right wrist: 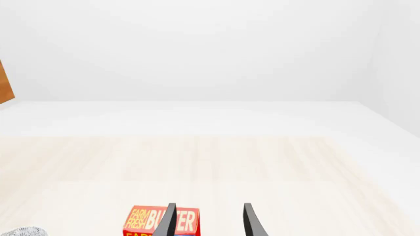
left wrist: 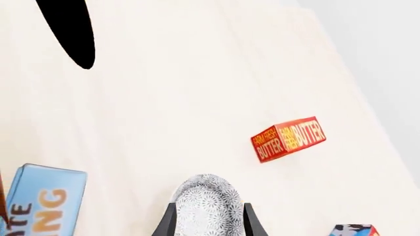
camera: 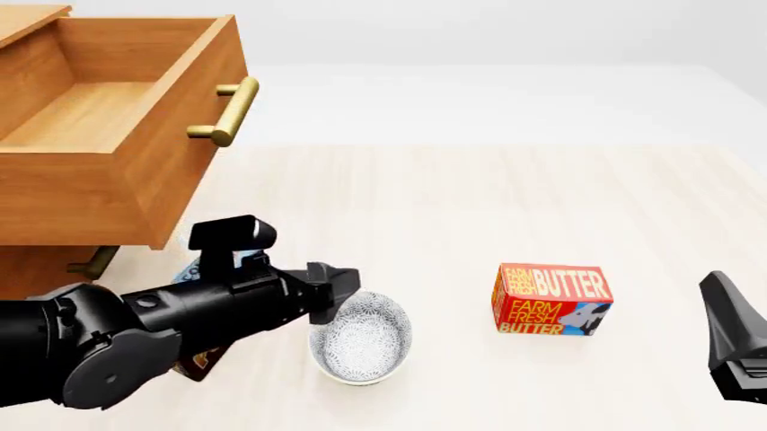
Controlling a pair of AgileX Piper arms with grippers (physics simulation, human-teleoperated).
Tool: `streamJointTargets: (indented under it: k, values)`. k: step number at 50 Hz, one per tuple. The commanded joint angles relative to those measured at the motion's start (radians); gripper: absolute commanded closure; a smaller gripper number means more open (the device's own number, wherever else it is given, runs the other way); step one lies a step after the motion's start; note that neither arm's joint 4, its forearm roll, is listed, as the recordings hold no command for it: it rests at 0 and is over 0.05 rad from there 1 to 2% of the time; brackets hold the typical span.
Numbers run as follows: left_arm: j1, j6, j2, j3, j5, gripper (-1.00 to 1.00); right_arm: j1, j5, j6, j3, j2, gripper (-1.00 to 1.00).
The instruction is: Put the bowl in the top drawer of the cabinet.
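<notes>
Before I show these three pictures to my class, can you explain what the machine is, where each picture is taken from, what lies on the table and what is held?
It is a simulated pair of black robot arms at a pale table. The wide picture looks forward from behind the arms; the other two come from cameras behind each gripper. The left gripper has its fingers on either side of a speckled white bowl, open and not yet gripping it. The right gripper is open and empty. A red butter box lies nearby, and a blue box beside the left arm. The wooden cabinet has its top drawer pulled open.
</notes>
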Motion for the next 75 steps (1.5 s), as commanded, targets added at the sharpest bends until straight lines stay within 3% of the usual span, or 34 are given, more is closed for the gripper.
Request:
streamJointTargets:
  k: [1, 75]
  values:
    - [0.021, -0.011, 0.055, 0.002, -0.033, -1.0, 0.0, 0.0, 0.0, 0.0, 0.0, -1.0]
    - [0.028, -0.062, 0.251, 0.027, -0.175, -1.0, 0.0, 0.0, 0.0, 0.0, 0.0, -1.0]
